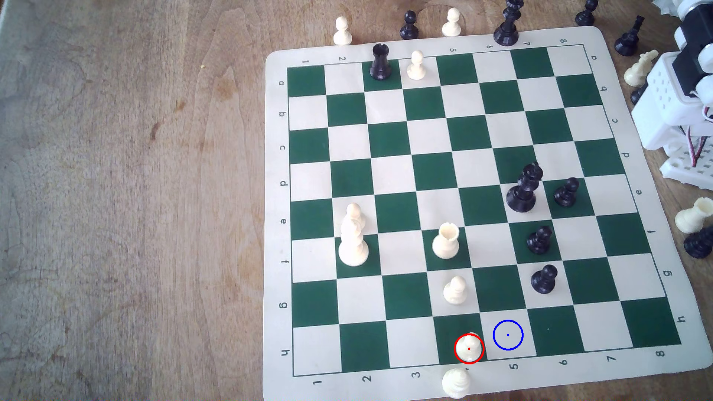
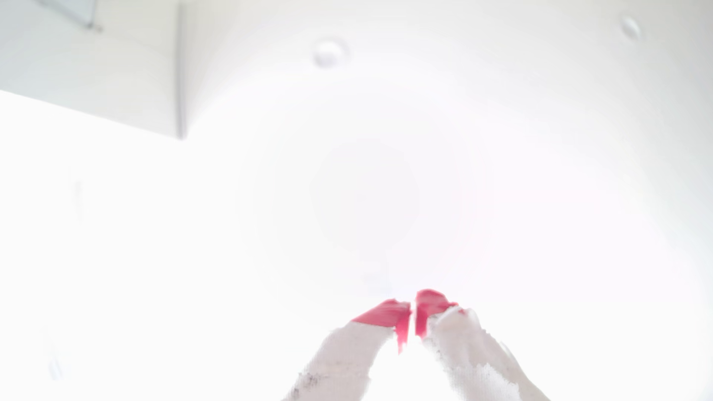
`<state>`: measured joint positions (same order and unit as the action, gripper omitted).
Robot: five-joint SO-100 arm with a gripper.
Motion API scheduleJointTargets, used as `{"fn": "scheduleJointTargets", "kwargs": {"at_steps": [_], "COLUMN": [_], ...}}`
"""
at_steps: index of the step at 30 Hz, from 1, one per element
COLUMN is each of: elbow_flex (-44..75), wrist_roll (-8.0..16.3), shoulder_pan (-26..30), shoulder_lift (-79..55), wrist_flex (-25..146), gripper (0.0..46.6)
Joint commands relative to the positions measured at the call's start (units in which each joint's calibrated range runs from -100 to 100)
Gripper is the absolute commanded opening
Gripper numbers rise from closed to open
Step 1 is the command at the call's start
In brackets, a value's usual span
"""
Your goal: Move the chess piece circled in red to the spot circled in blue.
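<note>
A small cream pawn with a red ring around it stands on a green square in the near row of the green-and-cream chess mat, in the exterior view. One square toward the exterior view's right lies the cream square with the blue ring, bare of pieces. In the wrist view my gripper points up at a bright ceiling. Its two white fingers with red tips meet with nothing between them. The folded white arm sits at the exterior view's far right, off the mat.
On the mat stand four cream pawns, a black rook, a cream rook, a tall cream piece, a black king and three black pawns. Another cream piece stands on the mat's near border just below the ringed pawn. More pieces line the far edge.
</note>
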<state>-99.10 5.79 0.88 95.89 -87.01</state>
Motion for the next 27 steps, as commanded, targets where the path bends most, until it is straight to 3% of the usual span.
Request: {"fn": "scheduleJointTargets", "kwargs": {"at_steps": [1, 3, 6, 10, 12, 21, 27], "elbow_flex": [-0.8, -0.8, -0.6, 8.3, 14.6, 41.3, 53.9], "wrist_roll": [-3.4, -6.2, -7.5, -6.7, -6.4, -5.9, -4.9], "shoulder_pan": [9.0, 10.8, 12.0, 14.5, 17.5, 25.0, 27.2], "shoulder_lift": [-0.2, -0.1, -0.1, -0.6, -7.7, -29.9, -46.5], "wrist_flex": [19.9, 28.5, 40.2, 71.6, 79.2, 110.9, 120.0], "gripper": [0.2, 0.1, 0.1, 0.2, 0.2, 0.3, 0.3]}}
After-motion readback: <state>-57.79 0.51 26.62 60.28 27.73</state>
